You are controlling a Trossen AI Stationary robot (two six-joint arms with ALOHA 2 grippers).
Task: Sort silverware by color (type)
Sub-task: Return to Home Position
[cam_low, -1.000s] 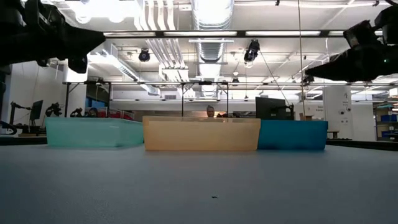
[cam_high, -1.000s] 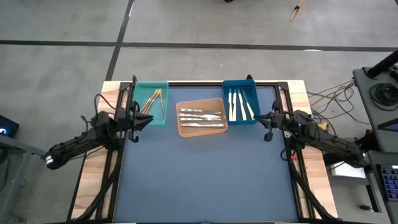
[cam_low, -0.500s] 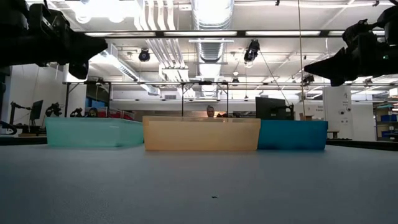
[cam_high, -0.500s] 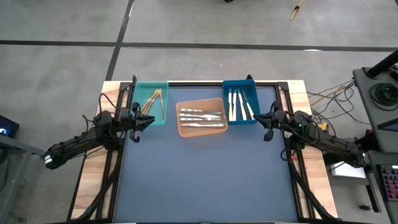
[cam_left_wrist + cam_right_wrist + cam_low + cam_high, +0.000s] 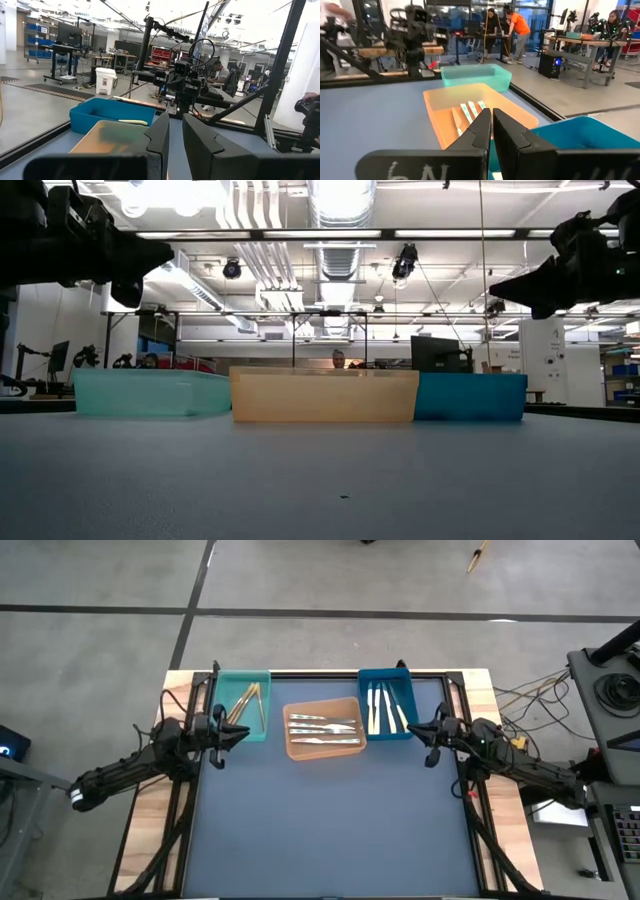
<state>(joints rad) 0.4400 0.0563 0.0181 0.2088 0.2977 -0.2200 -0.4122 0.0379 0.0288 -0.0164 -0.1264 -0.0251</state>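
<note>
Left pincer (image 5: 240, 731) | I see fingers nearly together, empty, beside teal bin (image 5: 244, 706) | right pincer (image 5: 416, 730) | closed, empty, beside blue bin (image 5: 387, 707) | silverware (image 5: 322, 728) binned.

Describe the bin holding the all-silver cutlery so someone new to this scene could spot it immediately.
Look along the far edge of the dark table, where three bins sit in a row. The one you want is the orange bin in the middle, between the teal bin and the blue bin. It alone holds plain silver pieces, and they lie crosswise.
</note>
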